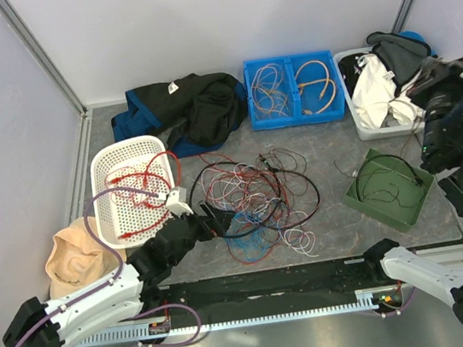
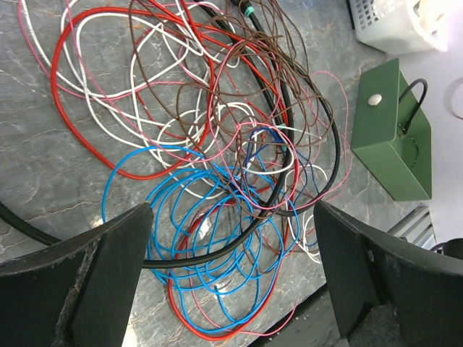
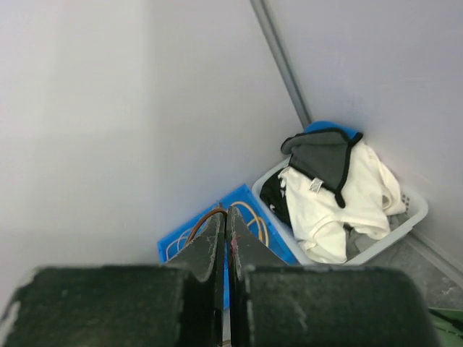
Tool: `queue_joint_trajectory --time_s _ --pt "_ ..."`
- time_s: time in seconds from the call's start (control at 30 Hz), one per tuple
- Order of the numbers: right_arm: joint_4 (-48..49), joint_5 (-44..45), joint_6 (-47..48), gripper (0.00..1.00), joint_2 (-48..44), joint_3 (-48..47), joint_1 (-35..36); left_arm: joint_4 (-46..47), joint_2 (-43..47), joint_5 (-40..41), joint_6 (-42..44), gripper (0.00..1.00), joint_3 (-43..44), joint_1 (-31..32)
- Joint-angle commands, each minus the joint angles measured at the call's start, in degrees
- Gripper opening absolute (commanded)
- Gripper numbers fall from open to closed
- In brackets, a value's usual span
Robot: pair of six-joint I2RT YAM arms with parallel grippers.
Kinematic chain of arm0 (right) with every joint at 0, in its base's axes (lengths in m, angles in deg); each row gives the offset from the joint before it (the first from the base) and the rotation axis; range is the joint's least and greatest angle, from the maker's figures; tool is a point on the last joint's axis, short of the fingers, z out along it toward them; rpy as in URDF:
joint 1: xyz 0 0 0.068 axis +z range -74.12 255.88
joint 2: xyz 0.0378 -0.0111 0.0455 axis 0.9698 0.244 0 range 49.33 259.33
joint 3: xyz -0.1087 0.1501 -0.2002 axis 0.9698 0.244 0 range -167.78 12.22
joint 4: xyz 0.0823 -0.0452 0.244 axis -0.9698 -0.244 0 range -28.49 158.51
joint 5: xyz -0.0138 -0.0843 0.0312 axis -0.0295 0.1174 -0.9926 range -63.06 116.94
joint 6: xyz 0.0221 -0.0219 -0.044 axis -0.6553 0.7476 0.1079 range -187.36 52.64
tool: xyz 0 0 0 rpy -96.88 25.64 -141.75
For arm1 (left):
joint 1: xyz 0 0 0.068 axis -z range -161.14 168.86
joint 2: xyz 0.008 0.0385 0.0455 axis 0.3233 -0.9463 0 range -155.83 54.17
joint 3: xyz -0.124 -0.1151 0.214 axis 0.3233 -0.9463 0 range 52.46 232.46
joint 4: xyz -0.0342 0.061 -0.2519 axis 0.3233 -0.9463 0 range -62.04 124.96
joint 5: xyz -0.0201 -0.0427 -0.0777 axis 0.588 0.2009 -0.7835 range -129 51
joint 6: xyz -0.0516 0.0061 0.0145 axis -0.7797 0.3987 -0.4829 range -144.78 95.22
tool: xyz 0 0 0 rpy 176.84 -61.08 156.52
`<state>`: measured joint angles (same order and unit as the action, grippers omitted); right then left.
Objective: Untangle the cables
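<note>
The cables lie as a loose tangle of red, black, white, brown, pink and blue wires on the grey table's middle. In the left wrist view the cables fill the frame, with blue loops nearest. My left gripper is open just above the tangle's near left edge. Its jaws stand wide apart either side of the blue loops and a black cable, holding nothing. My right gripper is raised at the far right, away from the tangle. It is shut on a thin reddish-brown wire.
A white mesh basket at the left holds red wire. A blue bin with wires, dark clothes and a white basket of clothing line the back. A green tray with a black cable sits right. A beige cloth lies left.
</note>
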<state>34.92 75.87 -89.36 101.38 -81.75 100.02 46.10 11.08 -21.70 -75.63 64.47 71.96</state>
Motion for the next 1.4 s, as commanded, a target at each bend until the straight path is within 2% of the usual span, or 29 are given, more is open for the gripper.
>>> queue_joint_trajectory --time_s 0.0,0.27,0.47,0.53,0.67,0.7,0.77,0.93,1.23,1.37 --pt "-2.01 7.48 3.89 0.00 1.04 -2.89 -0.15 4.60 -0.94 -2.09 -1.01 1.00 1.00 0.07" --pt "0.44 16.55 5.21 0.00 -0.72 10.72 -0.23 4.77 -0.41 -4.64 -1.27 1.00 0.47 0.07" --pt "3.26 14.02 3.98 0.00 0.41 15.66 -5.05 4.33 0.55 -6.75 -1.80 1.00 -0.49 0.07" --pt "3.35 12.25 3.55 0.00 1.29 15.93 -7.69 4.33 1.86 -6.75 -2.06 1.00 -1.11 0.07" --pt "3.44 5.41 2.14 0.00 2.44 16.37 -18.21 4.33 3.62 -6.40 -1.89 1.00 -1.99 0.07" --pt "3.26 1.65 1.79 0.00 2.00 16.19 -19.91 4.33 3.80 -6.40 -1.71 1.00 -2.16 0.07" --pt "3.26 0.64 1.70 0.00 1.65 14.62 -22.29 4.24 3.98 -6.31 -1.44 1.00 -2.25 0.07" --pt "2.38 2.31 2.40 0.00 2.79 10.22 -22.21 5.39 2.05 -6.84 -1.53 1.00 -2.17 -0.01" --pt "5.19 6.97 6.17 0.00 3.84 7.94 -22.12 6.00 -0.06 -7.72 -0.65 1.00 -1.38 -0.01" --pt "5.98 8.20 6.01 0.00 6.74 11.34 -22.73 6.79 -1.46 -8.07 -0.65 1.00 -1.29 0.07"
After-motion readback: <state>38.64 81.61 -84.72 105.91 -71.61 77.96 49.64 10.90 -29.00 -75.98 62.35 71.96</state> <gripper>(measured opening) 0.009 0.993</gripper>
